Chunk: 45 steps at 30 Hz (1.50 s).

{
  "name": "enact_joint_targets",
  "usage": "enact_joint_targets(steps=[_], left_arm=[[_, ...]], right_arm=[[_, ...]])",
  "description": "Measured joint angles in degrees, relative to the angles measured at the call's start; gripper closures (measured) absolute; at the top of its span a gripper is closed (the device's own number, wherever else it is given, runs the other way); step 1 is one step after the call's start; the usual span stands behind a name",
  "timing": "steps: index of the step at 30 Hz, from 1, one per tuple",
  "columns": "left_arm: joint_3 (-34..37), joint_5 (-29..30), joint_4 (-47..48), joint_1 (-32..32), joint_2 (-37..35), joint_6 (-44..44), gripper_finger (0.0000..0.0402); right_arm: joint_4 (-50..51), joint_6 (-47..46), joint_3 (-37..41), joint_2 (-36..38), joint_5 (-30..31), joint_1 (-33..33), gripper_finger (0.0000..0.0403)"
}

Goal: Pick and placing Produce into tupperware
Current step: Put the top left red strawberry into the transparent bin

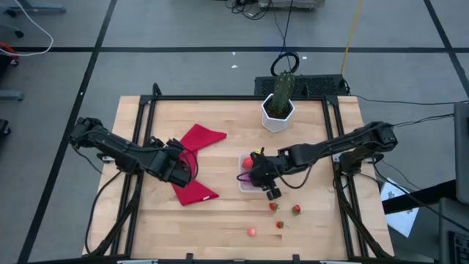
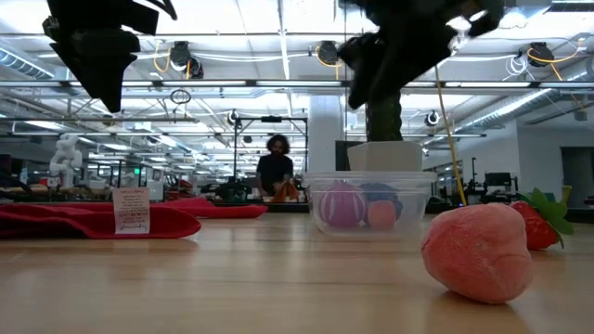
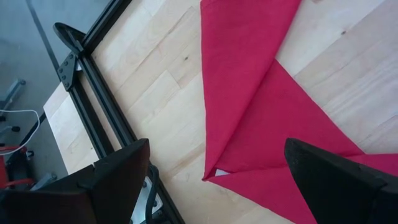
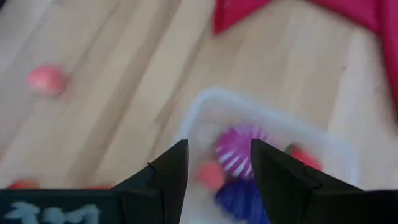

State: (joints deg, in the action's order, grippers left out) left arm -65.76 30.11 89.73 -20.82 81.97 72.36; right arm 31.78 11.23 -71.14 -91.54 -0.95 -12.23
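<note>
Wood, cloth and clear plastic showing on the bench

The table (image 1: 220, 213) is showing pale, smooth planked wood in a black metal frame (image 1: 220, 97); the red cloth (image 3: 261, 93) is lying matt and soft; the tupperware (image 2: 369, 206) is looking clear, glossy plastic; the pink produce (image 2: 478, 251) is appearing matt, faintly dimpled.

A grey floor (image 1: 183, 70) crossed by dark lines surrounds the wooden table (image 1: 220, 213). Beyond, ceiling lights (image 2: 278, 23) brighten an open workshop. A person (image 2: 276, 167) sits there.

The clear tub (image 1: 247, 174) sits below me holding purple, blue and red toy pieces (image 4: 235, 155); three strawberries (image 1: 296, 210) and a pink fruit (image 1: 251, 232) lie loose nearby.
</note>
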Motion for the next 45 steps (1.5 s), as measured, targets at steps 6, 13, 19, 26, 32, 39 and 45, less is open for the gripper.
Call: enact_joint_targets(steps=[6, 13, 19, 26, 32, 39, 45], left_arm=[[0.0, -0.02, 0.02, -1.1, 0.0, 0.63, 0.0023], [0.0, -0.09, -0.02, -1.83, 0.0, 1.82, 0.0023], [0.0, -0.8, -0.01, -1.81, -0.02, 1.84, 0.0023], [0.0, -1.64, -0.02, -1.81, -0.02, 1.85, 0.0023], [0.0, -1.65, -0.05, -1.81, -0.02, 3.2, 0.0023], [0.0, -1.68, -0.04, -1.81, -0.02, 4.75, 0.0023], [-0.01, -1.67, -0.04, -1.79, -0.02, 4.96, 0.0023]], right_arm=[[10.97, -9.82, -0.27, 2.44, 0.07, -6.54, 0.0238], [14.21, -20.29, -0.23, 0.45, -0.26, -14.87, 0.0238], [11.53, -24.35, 0.73, -2.08, 0.98, -16.79, 0.0238], [9.97, -31.69, 4.12, -2.19, 0.92, -16.35, 0.0238], [7.82, -41.1, 4.12, -2.15, 0.88, -15.83, 0.0238], [7.45, -52.46, 4.1, -2.15, 0.62, -14.12, 0.0238], [7.45, -57.47, 4.1, -2.15, 0.57, -13.24, 0.0238]])
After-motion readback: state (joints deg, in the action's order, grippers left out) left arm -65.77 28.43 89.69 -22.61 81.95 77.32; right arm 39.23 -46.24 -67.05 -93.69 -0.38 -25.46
